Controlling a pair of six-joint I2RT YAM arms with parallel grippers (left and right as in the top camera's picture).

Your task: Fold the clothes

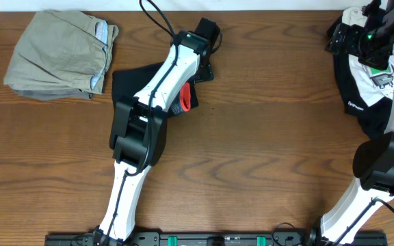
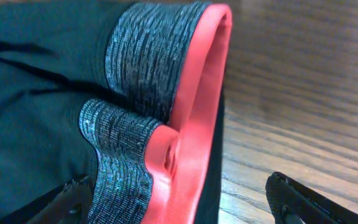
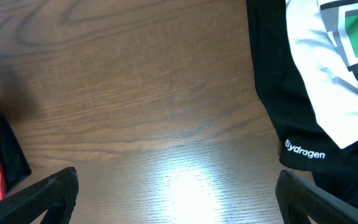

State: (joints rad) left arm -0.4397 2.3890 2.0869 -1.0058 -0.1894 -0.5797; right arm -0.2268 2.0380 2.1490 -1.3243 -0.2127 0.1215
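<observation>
Black athletic pants (image 1: 123, 83) lie bundled mid-counter (image 1: 252, 164) beneath the left gripper (image 2: 178, 199), its jaws spread astride the red-edged waistband (image 2: 194, 106). The right gripper (image 3: 176, 196), jaws also spread, hovers over bare wood. A clean fold likely calls for pinching both waistband layers squarely before lifting.

Bare table (image 1: 265, 102) lay open in the middle; tan trousers (image 1: 60, 55) blocked ten o'clock, a black-and-white shirt (image 1: 364, 78) blocked two o'clock.
</observation>
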